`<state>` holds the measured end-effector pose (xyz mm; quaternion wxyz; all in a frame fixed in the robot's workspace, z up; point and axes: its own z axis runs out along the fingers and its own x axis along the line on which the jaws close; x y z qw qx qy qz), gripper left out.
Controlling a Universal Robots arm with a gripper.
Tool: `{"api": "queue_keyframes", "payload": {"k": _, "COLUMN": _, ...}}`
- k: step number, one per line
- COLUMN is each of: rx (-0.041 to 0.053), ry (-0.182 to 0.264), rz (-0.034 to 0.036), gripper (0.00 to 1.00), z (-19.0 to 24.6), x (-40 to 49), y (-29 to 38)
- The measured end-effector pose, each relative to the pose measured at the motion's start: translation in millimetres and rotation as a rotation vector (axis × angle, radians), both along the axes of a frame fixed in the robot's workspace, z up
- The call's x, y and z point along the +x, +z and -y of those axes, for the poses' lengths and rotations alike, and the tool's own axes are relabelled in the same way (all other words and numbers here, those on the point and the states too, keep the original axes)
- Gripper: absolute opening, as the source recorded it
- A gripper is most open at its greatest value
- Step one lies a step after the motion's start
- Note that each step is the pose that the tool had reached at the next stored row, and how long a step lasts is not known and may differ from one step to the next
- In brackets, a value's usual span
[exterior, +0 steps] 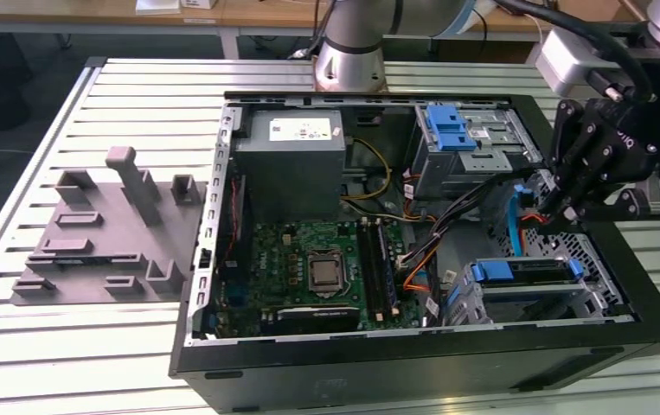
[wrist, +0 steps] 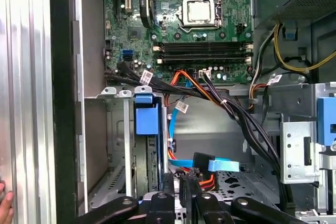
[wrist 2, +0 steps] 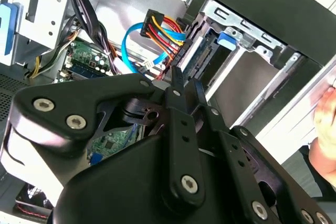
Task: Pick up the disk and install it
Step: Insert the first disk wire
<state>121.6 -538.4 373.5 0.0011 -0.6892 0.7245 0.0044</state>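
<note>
- The disk (exterior: 523, 271) is sitting in the lower drive cage (exterior: 601, 259), in the corner of the open case (exterior: 422, 372) on the exterior view's right. Its blue tab is pointing in toward the motherboard (exterior: 318, 268).
- The gripper (exterior: 551, 207) is hanging over the case just above that cage, right by the blue cable (exterior: 516, 220). It isn't touching the disk.
- The fingers (wrist 2: 176, 80) are looking pinched together in the second wrist view, and I'm not seeing anything held between them.
- So I'm calling the pick-up part done, and the disk looks like it's in its bay. Whether it's pushed all the way home or plugged in, I can't tell from here, so I'm not calling the install finished.
- The case is lying on its side on a slatted metal surface (exterior: 99, 346).
- A grey moulded holder (exterior: 99, 233) is sitting next to the case on the exterior view's left.
- The grey power supply (exterior: 295, 164) is sitting at the far end of the case, nowhere near the action.
- The arm's base (exterior: 347, 60) is standing right behind the case, and wooden desks (exterior: 191, 10) are running along the back of the room.
- Someone's hand (wrist 2: 325, 124) is peeking in just outside the case wall in the second wrist view.
</note>
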Motion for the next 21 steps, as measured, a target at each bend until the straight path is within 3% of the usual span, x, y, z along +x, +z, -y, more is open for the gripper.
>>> {"api": "queue_keyframes", "payload": {"k": 12, "rx": -0.0001, "ry": 0.0, "rz": 0.0, "gripper": 0.24, "z": -4.7, "x": 1.7, "y": -7.7}}
{"api": "queue_keyframes", "payload": {"k": 21, "rx": -0.0006, "ry": 0.0, "rz": 0.0, "gripper": 0.24, "z": -5.3, "x": 2.7, "y": -13.1}}
